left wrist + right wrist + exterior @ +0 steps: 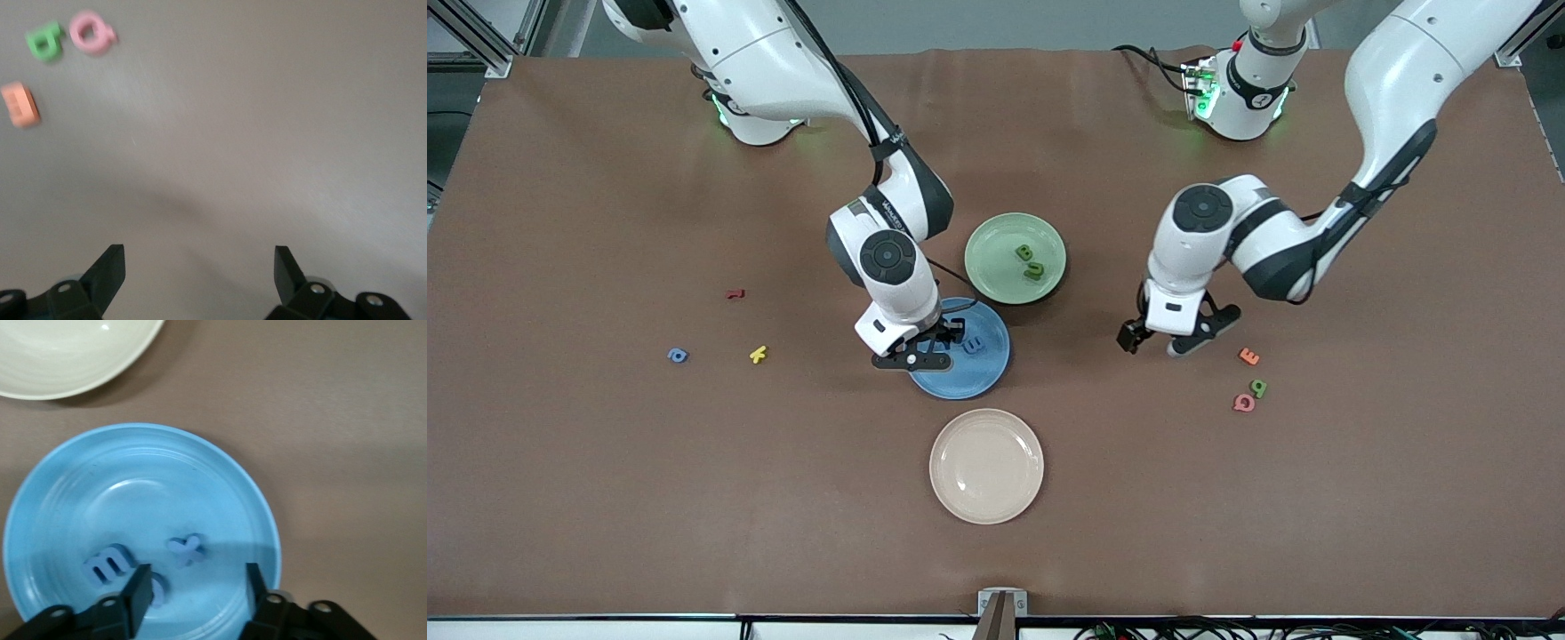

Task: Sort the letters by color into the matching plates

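While your right arm reaches in over the table [605, 498], your left arm holds off toward its own end, and your three plates sit mid-table in a rough line. You have the cream plate [986, 465] nearest the front camera, the blue plate [983, 369] next and the green plate [1016, 258] farthest, the blue and green ones almost touching.

Your right gripper [925, 348] hangs low over the blue plate's rim on the side toward the right arm's end. Its fingers [139, 587] are spread apart and grip nothing. Your right wrist view shows three blue letters in the blue plate [60, 493]: an X [185, 550] lying between the fingertips but free of them, an E [105, 563] beside it, and a third [159, 588] partly hidden by one finger.

Your left gripper [1167, 341] hovers over bare table, fingers [107, 273] parted and empty. The green letter [1258, 388] lies near it, toward the left arm's end and apart from the fingertips, just beside a pink Q [1243, 403] and an orange E [1249, 356].

Two green letters [1031, 262] lie in the green plate. One blue letter [678, 356] lies well apart toward the right arm's end, near a yellow K [759, 355] and a red letter [735, 293].
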`<state>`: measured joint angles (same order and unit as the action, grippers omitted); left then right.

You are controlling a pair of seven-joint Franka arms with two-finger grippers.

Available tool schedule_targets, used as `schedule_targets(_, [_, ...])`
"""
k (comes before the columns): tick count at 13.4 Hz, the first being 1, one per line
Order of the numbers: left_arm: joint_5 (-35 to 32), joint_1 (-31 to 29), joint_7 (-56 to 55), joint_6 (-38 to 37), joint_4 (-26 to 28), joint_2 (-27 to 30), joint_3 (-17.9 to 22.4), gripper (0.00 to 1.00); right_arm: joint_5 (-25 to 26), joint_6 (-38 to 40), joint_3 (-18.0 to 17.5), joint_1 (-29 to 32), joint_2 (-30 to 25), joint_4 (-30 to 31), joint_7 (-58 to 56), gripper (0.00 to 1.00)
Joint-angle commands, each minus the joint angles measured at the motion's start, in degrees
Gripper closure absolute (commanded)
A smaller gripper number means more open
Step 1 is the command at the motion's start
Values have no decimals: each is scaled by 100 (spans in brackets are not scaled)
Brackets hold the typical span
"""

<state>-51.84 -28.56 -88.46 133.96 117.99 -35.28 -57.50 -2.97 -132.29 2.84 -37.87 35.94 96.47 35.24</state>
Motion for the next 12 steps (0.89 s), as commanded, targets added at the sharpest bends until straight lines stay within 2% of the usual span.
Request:
schedule_targets(1, [-81,-499,1448,-115,-31,83,-42,3,-64,719,-11,384,-437,-6,-524,0])
schedule_targets(5, [-90,-1142,3577,-63,-145,-119,-24,3,-64,1740,-11,1403,-939,81,-1974,0])
schedule_targets(12, [-81,-1257,6495,-2,-531,-497,616,3,-2,1892,15,3240,-1133,363,-4023,0])
